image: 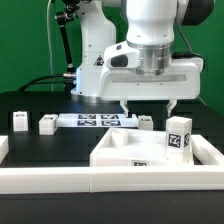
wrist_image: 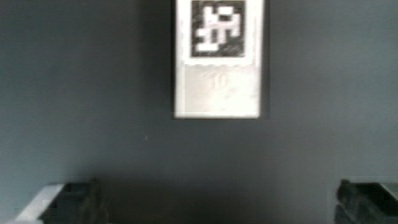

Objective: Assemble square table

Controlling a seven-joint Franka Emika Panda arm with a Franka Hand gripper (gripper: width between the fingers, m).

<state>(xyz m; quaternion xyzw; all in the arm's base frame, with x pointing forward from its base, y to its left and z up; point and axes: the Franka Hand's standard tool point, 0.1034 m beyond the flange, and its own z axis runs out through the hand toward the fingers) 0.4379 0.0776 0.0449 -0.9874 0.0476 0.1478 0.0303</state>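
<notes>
The square table's white top [image: 108,152] lies at the front on the exterior view's right, recessed face up, with a tag on its near edge. My gripper [image: 147,108] hangs open above the black board just behind the top, with nothing between its fingers. A small leg peg [image: 147,122] lies under it. In the wrist view a tagged white leg peg [wrist_image: 221,60] lies flat on the black surface ahead of my gripper [wrist_image: 221,206], clear of both dark fingertips [wrist_image: 71,205]. A taller tagged peg [image: 180,135] stands at the top's near right corner. Two more pegs [image: 19,121] [image: 47,125] sit at the left.
The marker board [image: 95,120] lies flat behind the pegs, left of my gripper. A long white rail [image: 45,180] borders the black board along the front and the left side. The robot's base stands behind, before a green backdrop.
</notes>
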